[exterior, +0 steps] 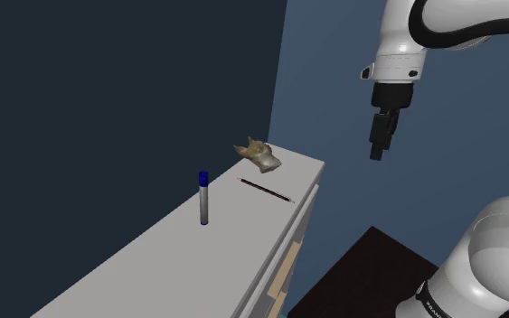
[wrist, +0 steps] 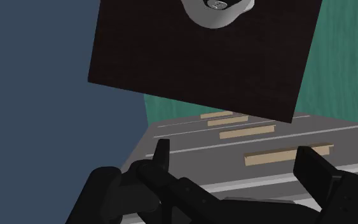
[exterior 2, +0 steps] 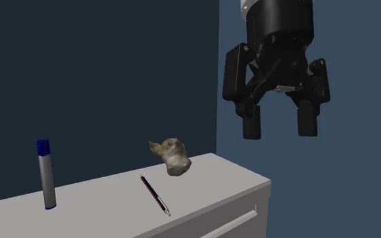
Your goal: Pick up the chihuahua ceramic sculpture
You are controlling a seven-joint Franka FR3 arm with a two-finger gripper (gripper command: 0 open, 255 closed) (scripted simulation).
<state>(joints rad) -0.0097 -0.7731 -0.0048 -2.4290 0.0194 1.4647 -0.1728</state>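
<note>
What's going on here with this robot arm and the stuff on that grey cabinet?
A white robot arm is meant to pick up the small tan dog figure, which sits near one end of a grey cabinet top. Its black gripper hangs open in the air, higher than the top and apart from the figure, holding nothing. A thin dark pen lies beside the figure, and a grey marker with a blue cap stands upright farther along.
</note>
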